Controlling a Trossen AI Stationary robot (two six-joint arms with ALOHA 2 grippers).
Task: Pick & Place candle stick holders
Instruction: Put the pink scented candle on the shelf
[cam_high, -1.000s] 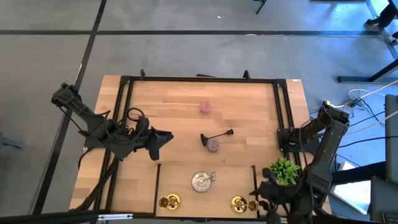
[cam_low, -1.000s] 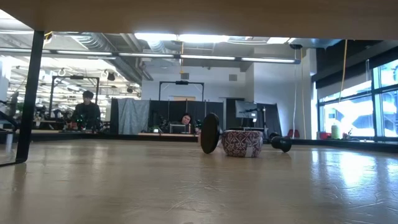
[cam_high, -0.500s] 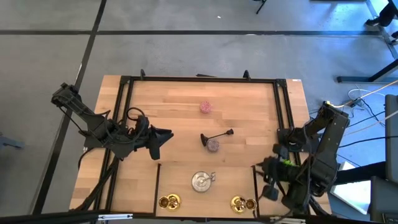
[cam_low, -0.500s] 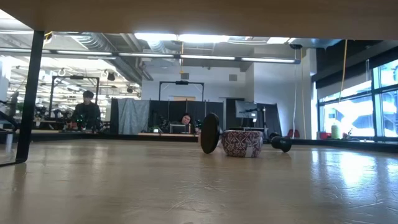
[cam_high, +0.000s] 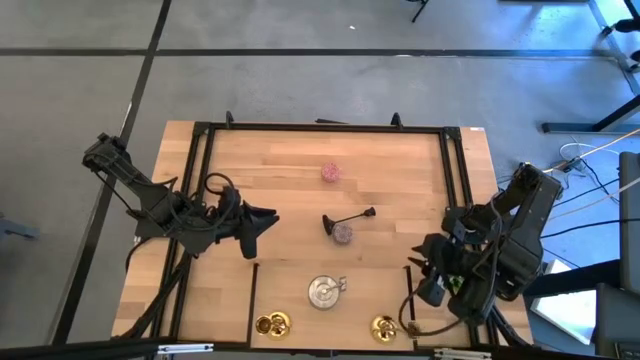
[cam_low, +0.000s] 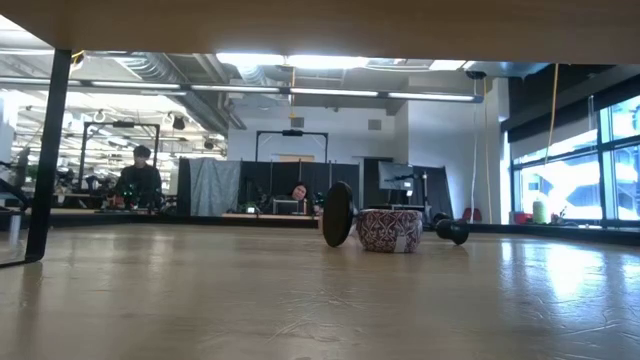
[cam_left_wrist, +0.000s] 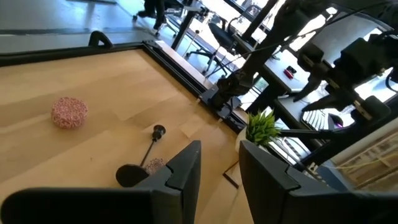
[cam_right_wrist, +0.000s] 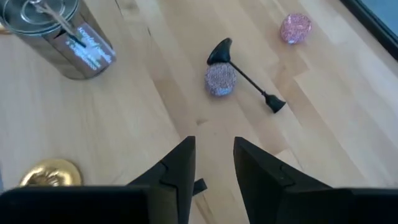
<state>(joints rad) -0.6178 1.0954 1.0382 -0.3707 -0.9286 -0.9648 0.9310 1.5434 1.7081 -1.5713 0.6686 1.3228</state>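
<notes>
The holders lie spread over the wooden table (cam_high: 300, 160). Near its middle a black holder (cam_high: 347, 218) with a thin stem lies on its side, its wide base touching or just beside a mauve holder (cam_high: 343, 234). From the low view the same pair shows as a dark disc on edge (cam_low: 338, 214) against a patterned round pot (cam_low: 389, 230). A pink holder (cam_high: 331, 172) sits alone farther toward the far edge, well apart from the pair. At the near edge, a silver holder (cam_high: 323, 291) stands between two short black strips, with something thin sticking out of its top in the right wrist view (cam_right_wrist: 59, 34). Gold holders sit nearer the edge on either side: one group at the left (cam_high: 272, 323), one at the right (cam_high: 384, 325).

The right gripper (cam_high: 432, 290) hangs over the near right part of the table, beside the right gold holder, and looks across toward the black and mauve pair. Its fingers (cam_right_wrist: 180, 168) stand a little apart with nothing between them. A green plant (cam_left_wrist: 261, 126) shows by the right arm in the left wrist view.

The left gripper (cam_high: 262, 222) waits over the left side of the table, pointing toward the middle, its fingers (cam_left_wrist: 186, 168) also parted and empty.

Beyond the table, a person (cam_low: 139, 178) sits at a desk in the room.
</notes>
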